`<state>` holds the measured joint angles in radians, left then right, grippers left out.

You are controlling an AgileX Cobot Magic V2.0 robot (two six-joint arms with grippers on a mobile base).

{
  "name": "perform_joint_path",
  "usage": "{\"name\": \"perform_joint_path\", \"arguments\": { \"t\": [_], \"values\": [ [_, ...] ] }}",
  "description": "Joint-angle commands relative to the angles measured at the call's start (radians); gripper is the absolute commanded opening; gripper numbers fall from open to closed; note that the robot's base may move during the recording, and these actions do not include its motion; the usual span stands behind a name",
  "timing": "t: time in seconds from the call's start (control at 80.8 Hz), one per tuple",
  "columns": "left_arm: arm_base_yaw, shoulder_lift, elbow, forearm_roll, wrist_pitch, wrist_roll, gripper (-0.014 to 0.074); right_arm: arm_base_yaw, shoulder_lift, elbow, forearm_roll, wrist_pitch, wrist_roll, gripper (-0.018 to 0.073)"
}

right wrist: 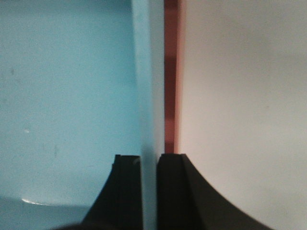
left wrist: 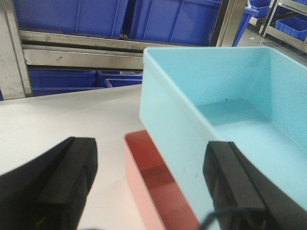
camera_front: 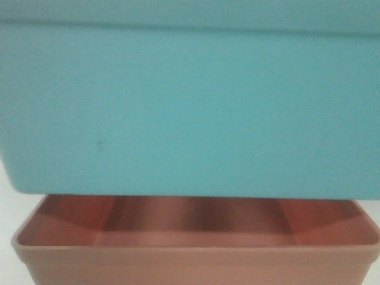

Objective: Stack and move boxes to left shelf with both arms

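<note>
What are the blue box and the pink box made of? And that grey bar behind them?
Blue box: probably plastic, smooth matte walls, one even colour. Pink box: likely the same plastic, glossier inside. Grey bar: looks like bare steel, dull and scuffed.

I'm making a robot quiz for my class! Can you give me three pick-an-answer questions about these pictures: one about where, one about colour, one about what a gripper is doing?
1. Where is the blue box? A) on a shelf B) right above the pink box C) under the pink box
2. What colour are the crates at the back? A) green B) yellow C) dark blue
3. What is the right gripper doing? A) pinching the blue box's wall B) hanging open C) holding a cup
Answers: B, the front view shows blue over pink; C, seen from the left wrist; A, its fingers flank the wall.
</note>
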<state>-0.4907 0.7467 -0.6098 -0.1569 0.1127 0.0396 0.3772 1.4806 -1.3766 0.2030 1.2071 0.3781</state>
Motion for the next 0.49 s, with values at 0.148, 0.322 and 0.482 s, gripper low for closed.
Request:
{"name": "perform_joint_path", "arguments": {
  "t": [0.148,0.322,0.482],
  "values": [
    [-0.007,-0.002,-0.032,0.000,-0.090,0.001,0.0376,0.027,-0.046,-0.019,-0.017,-0.105,0.073,0.0055],
    [-0.007,-0.002,-0.032,0.000,-0.090,0.001,0.0376,0.027,-0.045,0.010,-0.017,-0.130,0.073,0.0055],
    [-0.007,-0.002,-0.032,0.000,-0.088,0.001,0.0376,0.027,-0.045,0.057,-0.017,-0.171,0.072,0.0055]
  ]
}}
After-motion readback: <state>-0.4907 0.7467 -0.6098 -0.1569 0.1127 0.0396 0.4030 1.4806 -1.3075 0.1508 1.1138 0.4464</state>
